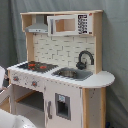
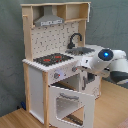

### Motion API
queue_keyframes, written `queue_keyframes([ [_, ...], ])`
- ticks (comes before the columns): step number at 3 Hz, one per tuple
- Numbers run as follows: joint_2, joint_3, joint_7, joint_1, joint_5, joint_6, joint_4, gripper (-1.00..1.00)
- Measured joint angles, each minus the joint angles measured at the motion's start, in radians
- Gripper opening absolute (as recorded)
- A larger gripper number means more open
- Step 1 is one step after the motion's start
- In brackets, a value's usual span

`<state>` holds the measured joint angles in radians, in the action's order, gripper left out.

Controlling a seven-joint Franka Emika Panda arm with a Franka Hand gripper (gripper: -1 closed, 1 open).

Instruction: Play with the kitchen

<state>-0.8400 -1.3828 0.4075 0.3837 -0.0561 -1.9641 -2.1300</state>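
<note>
Grey curtain hangs behind, and the wooden floor (image 2: 15, 117) carries the kitchen (image 1: 60, 75). In the second exterior view its oven door (image 2: 70, 105) stands swung out sideways and open, just below the arm (image 2: 107, 62), which reaches in at the front panel beside the knobs (image 2: 56, 75), probably to work them. The tool is hidden; I cannot tell its fingers' state.

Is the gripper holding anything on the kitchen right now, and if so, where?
Cannot be told. In the second exterior view the arm reaches toward the kitchen front above the open oven door, but its gripper is hidden.
</note>
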Motion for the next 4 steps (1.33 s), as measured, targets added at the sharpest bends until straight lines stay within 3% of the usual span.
queue_keyframes([
  [2, -0.143, -0.015, -0.016, -0.007, -0.127, 0.062, 0.061, 1.0],
  [4, -0.335, -0.033, -0.015, -0.007, -0.213, 0.061, 0.09, 1.0],
])
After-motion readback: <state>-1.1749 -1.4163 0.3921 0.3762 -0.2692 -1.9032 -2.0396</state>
